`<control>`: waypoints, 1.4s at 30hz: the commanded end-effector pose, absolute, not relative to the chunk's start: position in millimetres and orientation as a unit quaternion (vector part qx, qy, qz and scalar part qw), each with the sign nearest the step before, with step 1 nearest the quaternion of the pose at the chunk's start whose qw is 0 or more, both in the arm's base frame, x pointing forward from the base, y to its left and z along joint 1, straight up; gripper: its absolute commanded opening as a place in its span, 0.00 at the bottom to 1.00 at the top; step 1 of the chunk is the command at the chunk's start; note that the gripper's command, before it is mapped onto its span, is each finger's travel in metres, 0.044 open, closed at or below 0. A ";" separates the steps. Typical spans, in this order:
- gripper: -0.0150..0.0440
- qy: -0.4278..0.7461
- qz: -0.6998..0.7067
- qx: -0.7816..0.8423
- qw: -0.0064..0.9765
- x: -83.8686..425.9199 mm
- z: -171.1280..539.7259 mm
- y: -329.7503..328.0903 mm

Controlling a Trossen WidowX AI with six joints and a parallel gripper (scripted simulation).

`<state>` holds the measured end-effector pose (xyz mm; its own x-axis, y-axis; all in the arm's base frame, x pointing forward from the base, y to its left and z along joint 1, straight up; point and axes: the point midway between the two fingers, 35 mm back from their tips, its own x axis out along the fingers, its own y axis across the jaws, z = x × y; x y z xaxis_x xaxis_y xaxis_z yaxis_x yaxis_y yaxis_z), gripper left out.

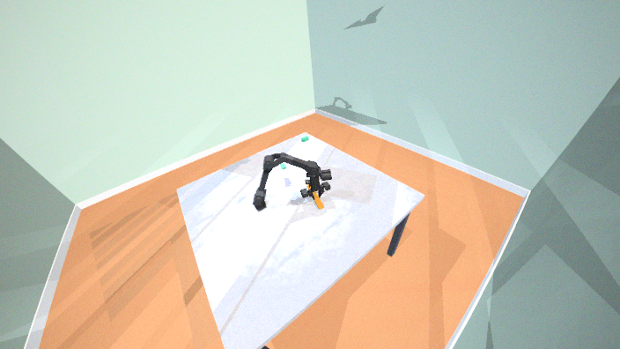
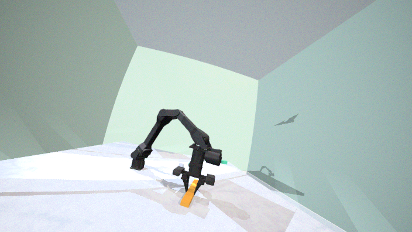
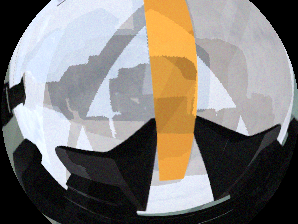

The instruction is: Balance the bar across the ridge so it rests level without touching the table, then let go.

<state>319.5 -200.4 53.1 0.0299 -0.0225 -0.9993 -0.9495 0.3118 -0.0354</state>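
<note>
Bar (image 2: 188, 194): orange, long and flat, lying on the table, one end toward the near side in the exterior view and the other running under the gripper; seen running straight up and down the middle of the wrist view (image 3: 172, 90).
Bar, top view (image 1: 318, 200): short orange strip just right of the arm's base, near the table's middle.
Gripper (image 2: 192, 186): pointing straight down over the far half of the bar, fingers drawn in to about a third of their range, one on each long side of the bar.
Grip: closed onto the bar's sides, wider than an empty close; dark fingertips against the orange edges in the wrist view.
Bar height: appears to lie on the table under the gripper; cannot tell whether lifted at all.
Arm (image 2: 175, 123): black, arched up from its base on the left and bent down to the wrist on the right.
Table (image 1: 273, 264): white, marbled with grey streaks, one dark leg visible at the right edge.
Ridge (image 1: 288, 181): possibly the small pale piece on the table between base and gripper; too small to be sure.
Green blocks: one (image 1: 305, 138) at the far corner of the table, another (image 1: 283, 166) close behind the arm.
Floor (image 1: 132, 247): orange, bordered by a pale skirting.
</note>
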 end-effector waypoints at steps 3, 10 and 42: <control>0.25 0.569 0.402 -0.427 0.577 320.4 59.3 -200.9; 0.25 0.569 0.402 -0.427 0.577 322.1 77.0 -201.9; 0.25 0.569 0.401 -0.425 0.578 317.3 159.0 -198.4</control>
